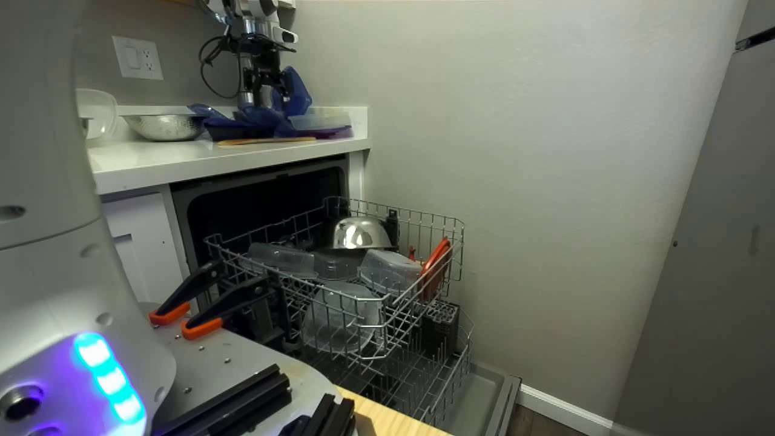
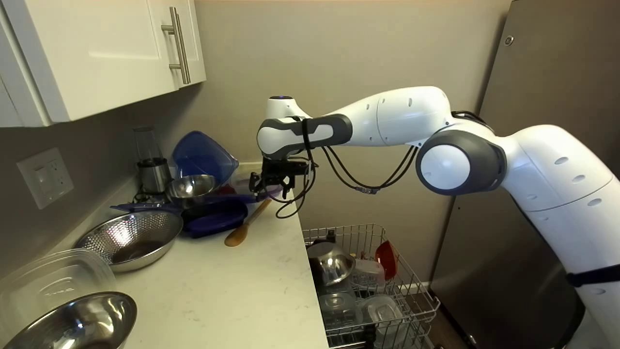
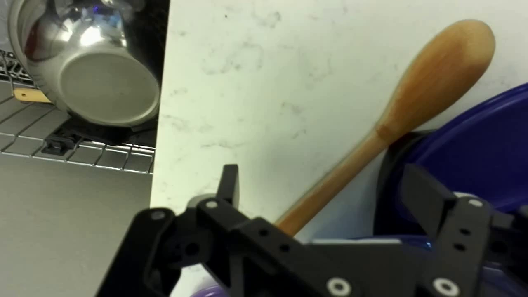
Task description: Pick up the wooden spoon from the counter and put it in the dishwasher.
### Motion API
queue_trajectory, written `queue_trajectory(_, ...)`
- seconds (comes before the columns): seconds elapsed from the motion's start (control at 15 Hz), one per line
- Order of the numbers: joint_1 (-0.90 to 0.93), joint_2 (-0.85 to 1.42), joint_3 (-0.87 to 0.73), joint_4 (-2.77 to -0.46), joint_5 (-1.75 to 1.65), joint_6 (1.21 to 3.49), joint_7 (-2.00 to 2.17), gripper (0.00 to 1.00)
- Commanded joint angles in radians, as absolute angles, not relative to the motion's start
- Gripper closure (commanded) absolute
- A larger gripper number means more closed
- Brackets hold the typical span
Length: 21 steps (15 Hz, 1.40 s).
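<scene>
"At the far end of the counter [image 2: 252, 291], what is the wooden spoon [image 3: 381, 134] doing?"

"It's lying near the right edge. In an exterior view its broad end is pointing toward the near side, and its handle is slanting away to the far right."

"And the claw [image 2: 271, 188]?"

"It's hanging over the handle, released: its fingers [image 3: 425, 198] are standing wide apart. In the wrist view the handle is running in between them, its end hiding behind the claw. It's hanging about a hand's width above the counter."

"What's sitting beside the spoon?"

"A dark-blue dish [image 2: 213, 224] is sitting just to its left. Nearer and farther left, a strainer [image 2: 116, 237] is resting, and a metal bowl [image 2: 82, 320] is sitting at the near left."

"And the dishwasher [image 1: 266, 197]?"

"It's standing under the counter, on the right, with its rack [image 2: 358, 231] sticking out. In there an overturned bowl [image 2: 334, 264] is resting at the far left, clear tubs [image 2: 382, 310] are sitting nearer, and a red dish [image 2: 386, 259] is leaning at the far right."
</scene>
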<state>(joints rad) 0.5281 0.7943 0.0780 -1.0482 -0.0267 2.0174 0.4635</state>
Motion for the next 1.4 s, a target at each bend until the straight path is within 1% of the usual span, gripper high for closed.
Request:
queue_trajectory(0.0,0.544,0.853,0.058,-0.974,-0.041,1.963,0.503,0.00)
queue_trajectory(0.6,0.581,1.045,0.045,-0.749,-0.044,1.938,0.568,0.00)
queue_trajectory(1.07,0.636,1.116,-0.011,-0.642,-0.073,1.860,0.580,0.00)
queue_trajectory(1.33,0.662,1.163,-0.036,-0.583,-0.076,1.855,0.653,0.00)
